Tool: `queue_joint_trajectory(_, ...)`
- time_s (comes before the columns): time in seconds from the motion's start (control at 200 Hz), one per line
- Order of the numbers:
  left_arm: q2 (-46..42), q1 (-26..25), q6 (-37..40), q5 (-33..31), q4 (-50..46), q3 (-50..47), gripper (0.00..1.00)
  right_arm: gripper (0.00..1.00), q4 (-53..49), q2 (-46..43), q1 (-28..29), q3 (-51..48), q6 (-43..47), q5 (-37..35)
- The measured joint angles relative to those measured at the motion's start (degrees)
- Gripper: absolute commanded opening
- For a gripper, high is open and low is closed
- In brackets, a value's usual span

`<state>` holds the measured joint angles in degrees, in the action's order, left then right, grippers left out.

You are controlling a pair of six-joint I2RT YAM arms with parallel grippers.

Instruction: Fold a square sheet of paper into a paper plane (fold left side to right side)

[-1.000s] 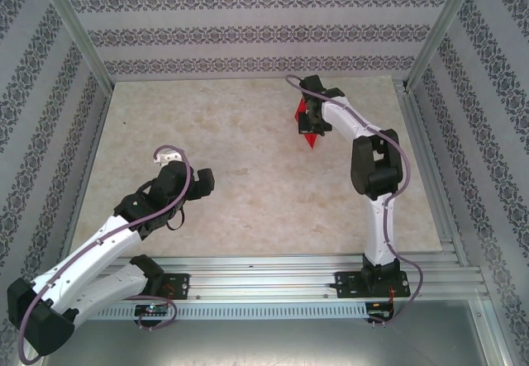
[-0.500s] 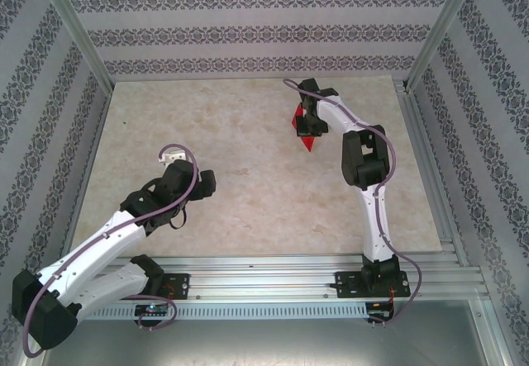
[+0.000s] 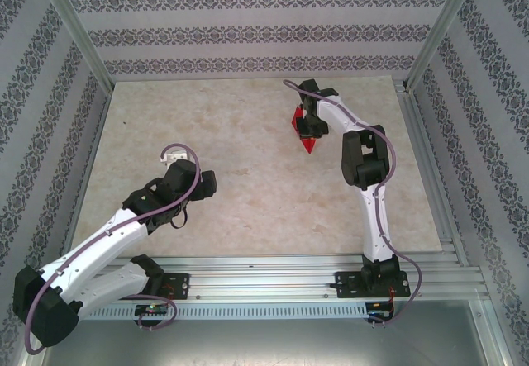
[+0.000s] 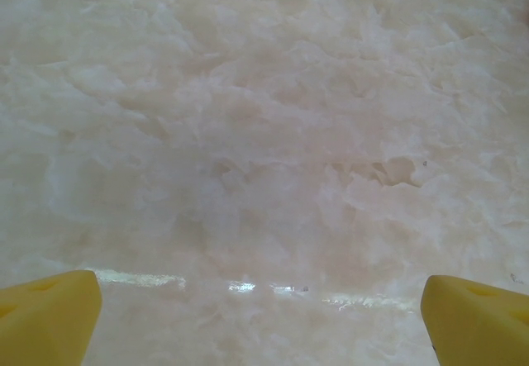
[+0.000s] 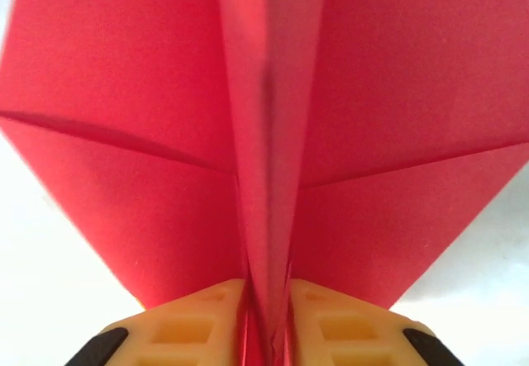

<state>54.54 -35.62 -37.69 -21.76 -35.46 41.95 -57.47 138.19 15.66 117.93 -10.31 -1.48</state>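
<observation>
Toward 1 o'clock on pale marbled table [image 3: 248, 209], near far edge: bright red, pointed, centre-creased paper plane [image 3: 308, 143], tip toward 6 o'clock, directly at right gripper [image 3: 307, 125]. Centre fold clamped between yellow fingertips [image 5: 207, 329], wings spreading toward 10 and 2 o'clock. Toward 8 o'clock, well apart from plane: left gripper [image 3: 205, 183], released, spread wide above table.

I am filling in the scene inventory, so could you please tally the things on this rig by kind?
red paper plane: 1
grippers: 2, the left gripper and the right gripper
table: 1
Total: 4
</observation>
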Motion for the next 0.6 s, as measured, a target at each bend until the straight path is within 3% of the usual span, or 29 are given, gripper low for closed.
queue_joint_trajectory(0.155, 0.0, 0.0, 0.02, -0.02, -0.24, 0.57, 1.0, 0.35, -2.01, -4.15, 0.76, -0.48, 0.02, -1.95)
queue_joint_trajectory(0.345, -0.02, 0.0, 0.0, -0.81, -0.26, 1.4, 1.0, 0.43, -2.51, -18.75, 3.54, -8.22, -0.24, -4.87)
queue_joint_trajectory(0.599, -1.84, 0.11, 0.94, -10.1, -0.07, 1.42, 1.0, 0.59, 5.77, -48.04, 4.04, -35.41, -2.38, -6.6)
